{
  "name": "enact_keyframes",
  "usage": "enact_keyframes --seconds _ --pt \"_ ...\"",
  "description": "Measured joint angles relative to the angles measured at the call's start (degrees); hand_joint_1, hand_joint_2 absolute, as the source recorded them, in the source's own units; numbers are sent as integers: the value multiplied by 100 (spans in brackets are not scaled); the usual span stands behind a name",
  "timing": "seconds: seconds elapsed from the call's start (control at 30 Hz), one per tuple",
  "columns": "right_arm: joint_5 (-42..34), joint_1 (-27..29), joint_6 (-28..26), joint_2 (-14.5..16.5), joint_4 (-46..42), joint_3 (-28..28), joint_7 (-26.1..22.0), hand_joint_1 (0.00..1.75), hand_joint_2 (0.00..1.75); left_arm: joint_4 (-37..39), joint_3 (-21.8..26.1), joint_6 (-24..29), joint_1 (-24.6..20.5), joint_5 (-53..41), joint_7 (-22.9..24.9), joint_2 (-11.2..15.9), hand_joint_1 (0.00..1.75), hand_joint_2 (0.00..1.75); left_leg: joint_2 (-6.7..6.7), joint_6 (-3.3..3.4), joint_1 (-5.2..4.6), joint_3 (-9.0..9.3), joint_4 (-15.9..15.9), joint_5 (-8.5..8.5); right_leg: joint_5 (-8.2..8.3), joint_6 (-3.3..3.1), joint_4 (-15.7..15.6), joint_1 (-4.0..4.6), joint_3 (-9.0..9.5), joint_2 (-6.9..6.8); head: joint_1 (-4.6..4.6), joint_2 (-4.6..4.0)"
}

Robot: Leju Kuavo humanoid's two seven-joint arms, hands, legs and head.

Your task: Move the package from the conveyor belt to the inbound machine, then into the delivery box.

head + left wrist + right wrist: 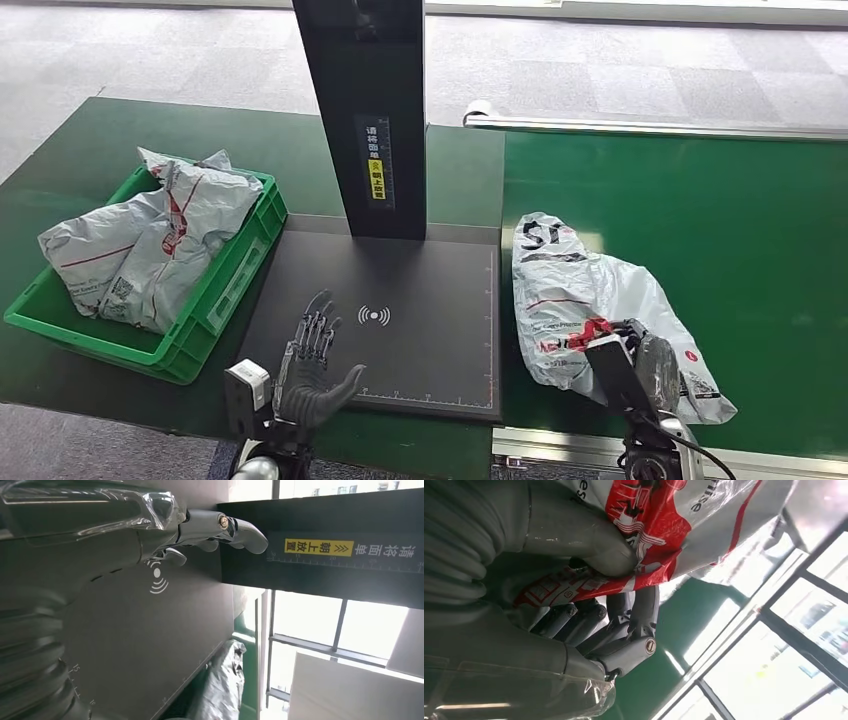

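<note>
The black post (320, 545) carries a yellow label (319, 547) reading 朝上放置, with white characters 请将面单 beside it and a ruler scale beneath. A white wireless-signal sign (374, 316) marks the scan plate (420, 330). Print on the package (704, 510) is only partly legible.

Crumpled grey-white poly package (585, 300) w/ red print, held in right hand over green conveyor belt (720, 230), beside black inbound machine (400, 300).
</note>
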Motion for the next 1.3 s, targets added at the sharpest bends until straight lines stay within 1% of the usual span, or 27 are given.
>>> enact_keyframes --seconds 0.13,0.3,0.5,0.63,0.8,0.9,1.0,1.13,1.3 --pt "-266 177 -11 -33 -870 151 -195 175 175 -86 48 12 34 -32 -44 0 0 175 1 0 0 0 0 0 0 0 0 0 -1 0 1 0" --pt "-406 290 16 -100 -1635 464 -316 175 175 -169 82 18 65 -121 -117 2 0 175 1 0 0 0 0 0 0 0 0 0 1 0 0 0" --pt "-459 146 528 -207 -1990 1119 -344 175 175 -275 139 111 62 -210 -202 32 0 175 2 0 0 2 -1 1 1 -1 0 1 4 1 0 0" --pt "-520 -250 992 -278 -1904 1740 -190 175 175 -366 235 185 5 -261 -208 46 0 175 6 0 1 4 -2 3 1 -1 1 1 5 3 1 -1" --pt "-649 -760 1208 -332 -1520 2486 -20 175 175 -454 385 211 -81 -326 -192 58 0 175 4 0 1 7 -1 4 1 -1 1 1 6 3 0 0" --pt "-693 -882 1230 -362 -1393 2702 -4 175 175 -475 440 216 -100 -333 -190 66 0 175 3 0 0 5 -1 3 1 -1 1 1 5 2 0 0" --pt "-824 -998 1370 -395 -1241 2882 -1 175 175 -491 487 268 -120 -367 -190 70 0 175 5 0 0 2 -1 2 1 -1 1 1 4 3 1 0" --pt "-1035 -1241 1545 -398 -769 3261 -10 175 175 -585 582 379 -131 -389 -188 85 0 175 4 0 1 4 -2 3 1 -2 1 2 4 3 0 0" --pt "-1217 -1459 1583 -370 -239 3649 -37 175 175 -708 674 417 -123 -389 -178 95 0 175 2 0 3 4 -2 4 1 -1 1 4 5 1 1 0"
